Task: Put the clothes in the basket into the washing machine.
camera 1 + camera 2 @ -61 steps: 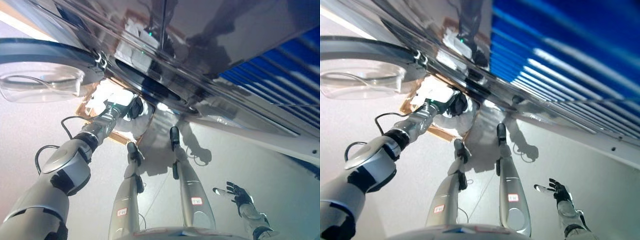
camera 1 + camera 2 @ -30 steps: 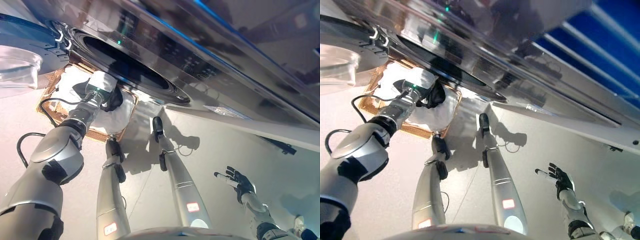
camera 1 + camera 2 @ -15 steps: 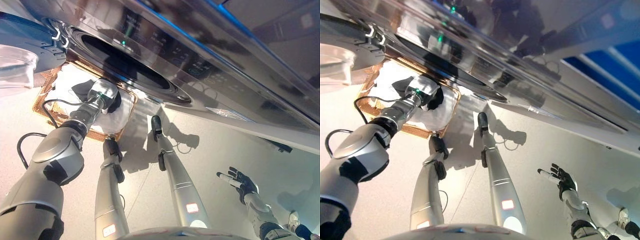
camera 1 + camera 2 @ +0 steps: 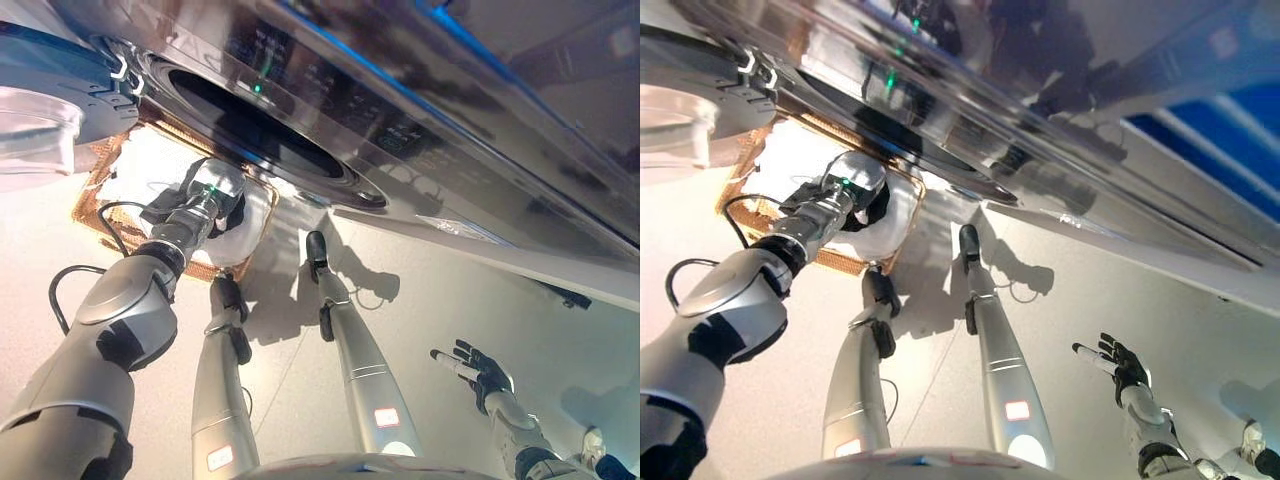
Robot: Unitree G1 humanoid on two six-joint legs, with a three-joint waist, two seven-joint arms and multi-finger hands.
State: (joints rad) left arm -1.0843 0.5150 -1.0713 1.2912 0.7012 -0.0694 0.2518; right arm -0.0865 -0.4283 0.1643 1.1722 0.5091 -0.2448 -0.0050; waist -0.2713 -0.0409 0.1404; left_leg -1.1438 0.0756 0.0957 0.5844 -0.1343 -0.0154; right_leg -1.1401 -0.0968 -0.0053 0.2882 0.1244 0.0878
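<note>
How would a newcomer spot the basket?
Find the washer with its round dark opening. Just below that opening, on the floor, sits the basket. It alone has a brown woven rim, it holds white and dark clothes, and the left hand reaches into it.

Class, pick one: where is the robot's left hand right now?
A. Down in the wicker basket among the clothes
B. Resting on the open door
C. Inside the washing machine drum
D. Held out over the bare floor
A: the left robot hand reaches into the basket, against the white clothes, below the washing machine opening.
</note>
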